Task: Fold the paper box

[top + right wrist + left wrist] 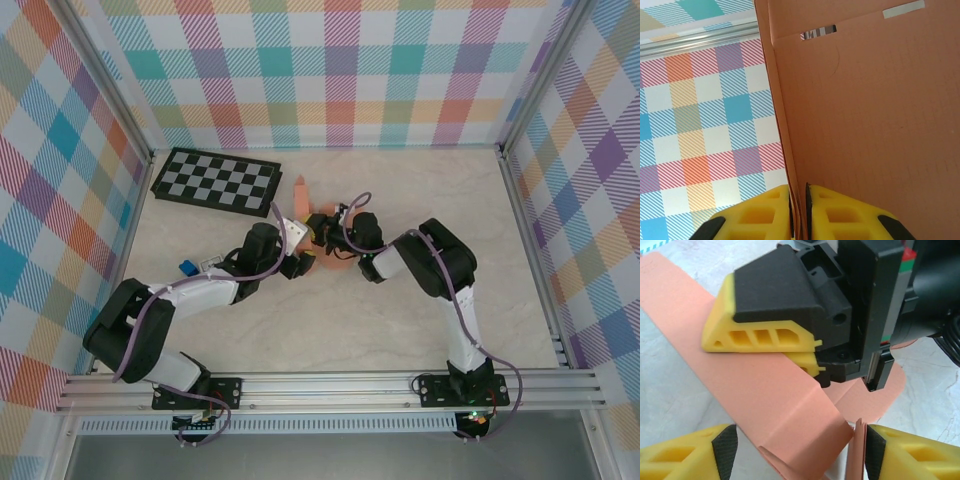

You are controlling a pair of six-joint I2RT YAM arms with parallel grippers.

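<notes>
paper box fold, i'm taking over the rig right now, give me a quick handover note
Right gripper: shut on an edge of the paper box, the card pinched between its pads.
Left gripper: open, jaws straddling a strip of the card, a small flap standing beside one finger; no grip.
Where: the box sits mid-table between both arms, to the right of the checkerboard.
Done: some creases bent, a flap or two lifted.
Left: it is an open sheet, not yet a box; fold the remaining flaps and close it.

No readable text (or numbers)
</notes>
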